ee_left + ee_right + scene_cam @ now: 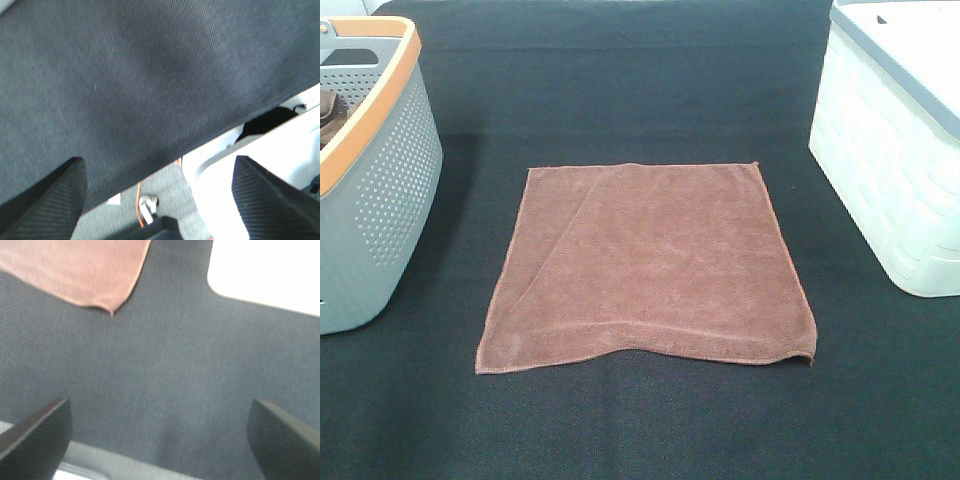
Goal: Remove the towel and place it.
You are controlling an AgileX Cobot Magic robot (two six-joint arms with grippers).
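The square reddish-brown microfibre towel (645, 265) lies flat on the dark tabletop (650, 90), between the grey perforated basket (380, 190) and the white box (890, 150). Both end effectors (159, 200) (160, 437) stand wide apart, empty. A pinch on such flat cloth may slip.

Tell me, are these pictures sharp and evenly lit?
Exterior high view: sharp; the square reddish-brown microfibre towel is evenly lit, while the white plastic box glares. Left wrist view: soft, with a dim shadow on the dark cloth table cover. Right wrist view: blurred; the white box is blown out.
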